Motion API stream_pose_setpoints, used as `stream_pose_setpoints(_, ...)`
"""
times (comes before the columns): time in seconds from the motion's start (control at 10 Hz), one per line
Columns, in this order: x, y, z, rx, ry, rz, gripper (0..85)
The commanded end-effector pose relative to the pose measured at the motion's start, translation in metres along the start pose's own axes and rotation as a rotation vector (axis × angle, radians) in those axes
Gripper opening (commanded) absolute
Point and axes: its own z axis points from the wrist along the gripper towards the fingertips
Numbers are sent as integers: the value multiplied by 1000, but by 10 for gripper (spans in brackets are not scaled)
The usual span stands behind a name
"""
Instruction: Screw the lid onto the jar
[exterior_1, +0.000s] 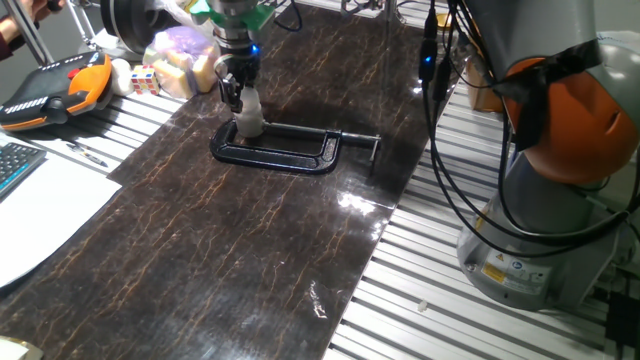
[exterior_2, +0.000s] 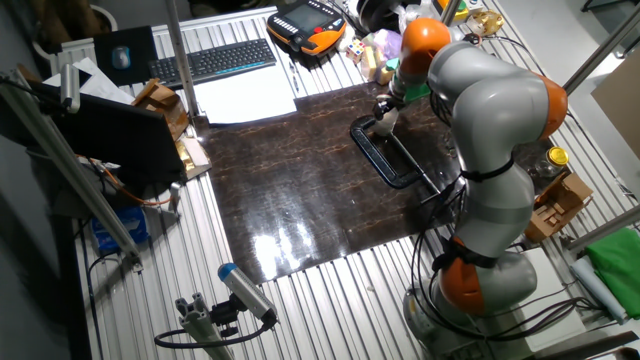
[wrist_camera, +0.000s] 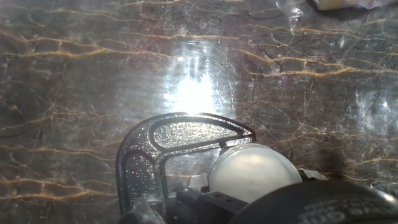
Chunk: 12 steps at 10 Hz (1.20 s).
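Note:
The jar (exterior_1: 249, 118) is a small whitish cylinder standing upright at the left end of the black C-clamp (exterior_1: 285, 152), inside its frame. The lid (wrist_camera: 252, 171) shows in the hand view as a round milky disc on top of the jar, right below the hand. My gripper (exterior_1: 240, 95) comes straight down onto the jar's top, and its dark fingers (exterior_1: 229, 92) close around the lid. The other fixed view shows the gripper (exterior_2: 384, 112) at the clamp's far end (exterior_2: 366, 132). The fingertips show in the hand view.
The clamp's screw handle (exterior_1: 372, 143) sticks out to the right on the dark marble mat (exterior_1: 220, 240). A bag of soft items (exterior_1: 182, 60), a Rubik's cube and an orange teach pendant (exterior_1: 55, 88) lie behind on the left. The arm's base (exterior_1: 560, 180) stands to the right.

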Motion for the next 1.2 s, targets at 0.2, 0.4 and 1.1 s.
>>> stream_pose_setpoints(0.2,1,0,0,3,0,0,700)
stream_pose_setpoints(0.4,1,0,1,3,3,0,713)
stream_pose_setpoints(1.1,2,-1,1,0,2,11,780)
